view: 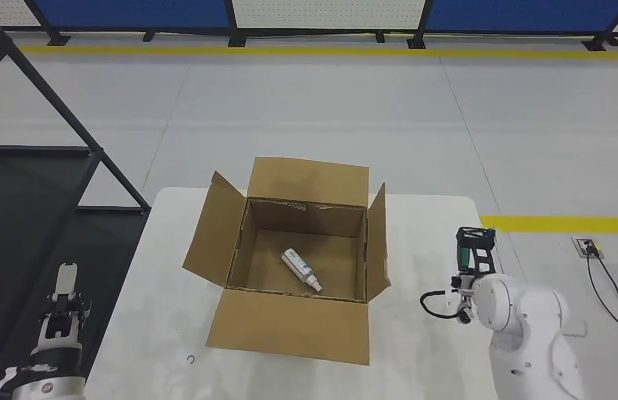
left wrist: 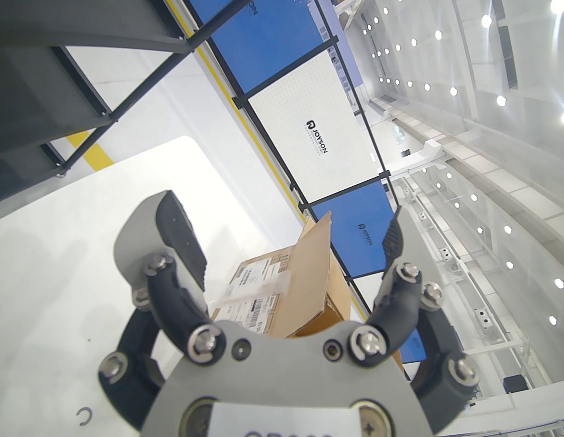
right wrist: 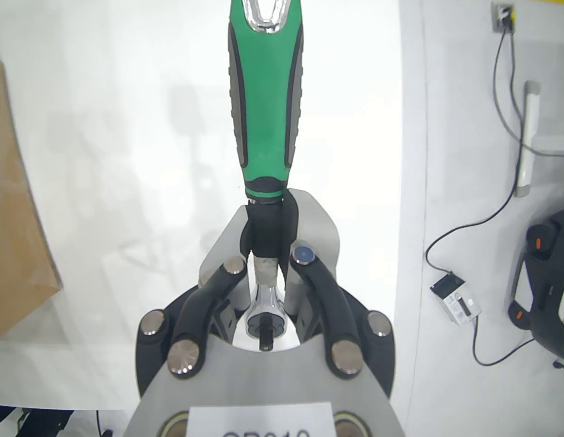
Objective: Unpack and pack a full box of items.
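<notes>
The right gripper (right wrist: 269,225) is clamped on the ratchet wrench (right wrist: 266,102) at its neck. The green handle juts out past the fingertips, and the chrome drive head sits back between the gripper's links. The wrench hangs above the bench (view: 429,230) near its right edge, well apart from the open cardboard box (view: 289,325) in the middle of the bench. The top view looks into the box, where a small white bottle (view: 301,270) lies slantwise on the floor, all four flaps folded outward. The right wrist view gives the grip itself close up, with one brown flap at its edge. The left gripper (left wrist: 286,234) is spread wide with nothing between its pads. In the top view it sits off the bench's left side, far from the box. Its wrist view looks past the pads to the box's outer wall with its shipping labels and one raised flap.
</notes>
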